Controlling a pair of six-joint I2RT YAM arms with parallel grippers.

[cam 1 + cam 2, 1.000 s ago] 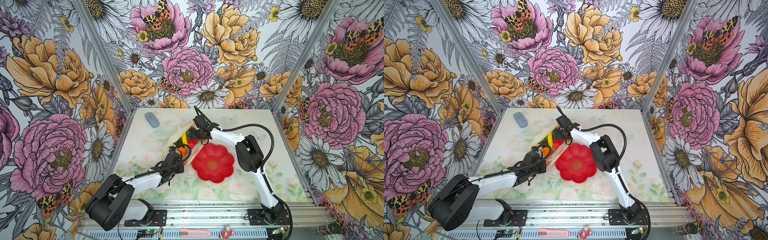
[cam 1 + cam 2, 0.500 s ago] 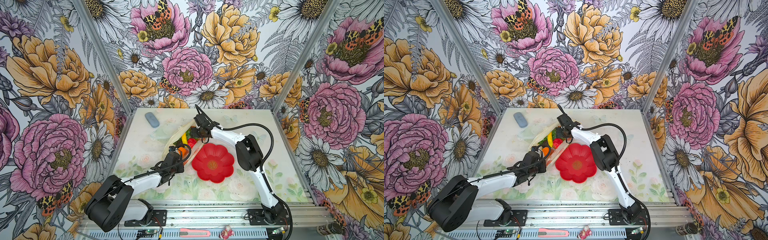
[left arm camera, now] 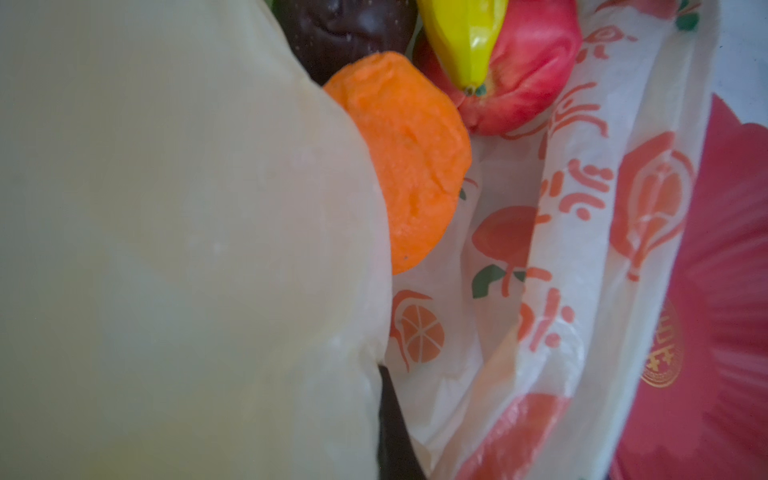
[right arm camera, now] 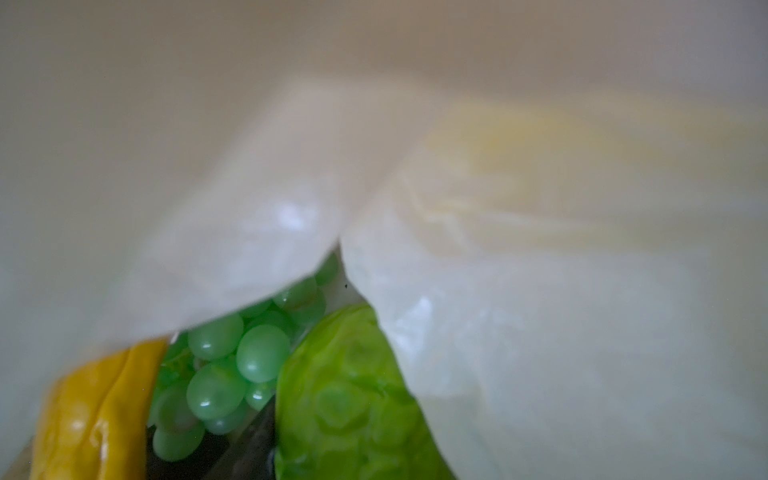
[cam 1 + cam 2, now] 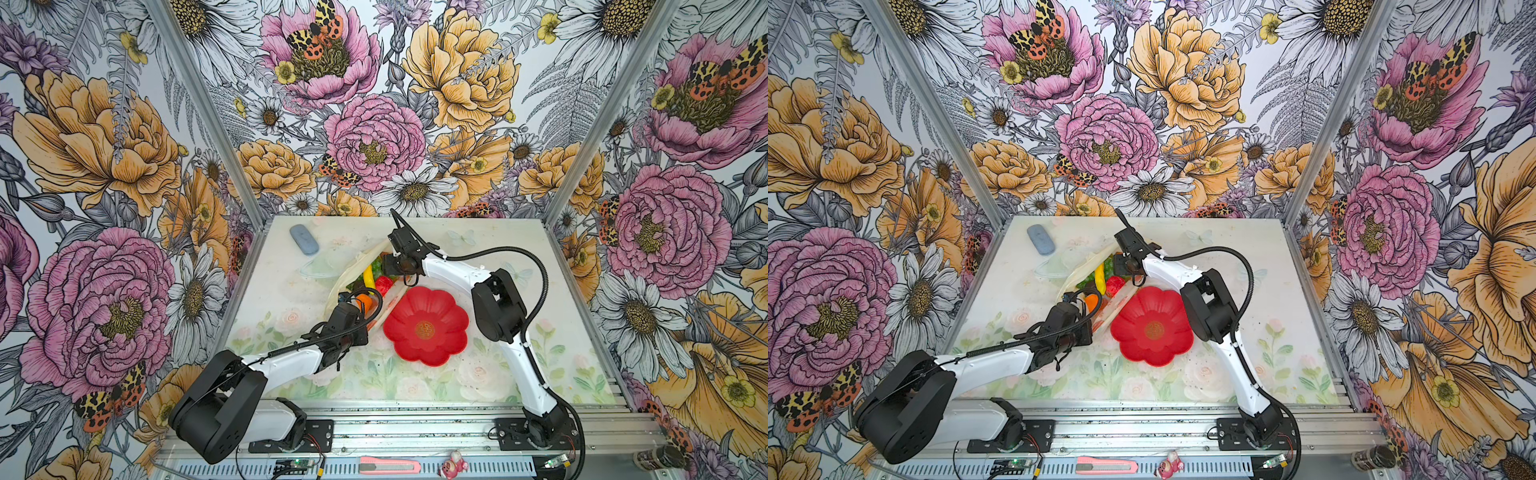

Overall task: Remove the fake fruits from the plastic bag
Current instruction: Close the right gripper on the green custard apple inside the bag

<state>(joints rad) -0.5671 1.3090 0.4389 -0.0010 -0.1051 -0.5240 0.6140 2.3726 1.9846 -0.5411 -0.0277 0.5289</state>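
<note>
Bag: thin translucent pale-yellow plastic bag (image 5: 353, 266) (image 5: 1077, 270) printed with orange fruit pictures, at the centre of both top views, mouth open on the floral-print table (image 5: 478, 374).
Contents: all fake fruits in view lie inside the bag: glossy yellow banana (image 5: 368, 275) (image 3: 465, 37), red apple (image 5: 383, 284) (image 3: 528, 66), rough-skinned orange (image 5: 362, 300) (image 3: 411, 158), dark brown piece (image 3: 345, 29), green grape bunch (image 4: 232, 365), bumpy lime-green piece (image 4: 353, 407).
Left gripper (image 5: 344, 297) (image 5: 1068, 298): at the lower-left end of the bag mouth. Jaws pressed together on the bag's film, which veils most of the left wrist view.
Right gripper (image 5: 384, 266) (image 5: 1117, 264): at the upper-right end of the mouth. Whether its jaws are spread cannot be told; film blurs the wrist view.
Plate: red flower-shaped plastic plate (image 5: 415, 307) (image 5: 1142, 311), just lower right of the bag.
Sundries: blue-grey oblong pad (image 5: 304, 240), upper left of the table; pink utility knife (image 5: 388, 467), bottom edge.
</note>
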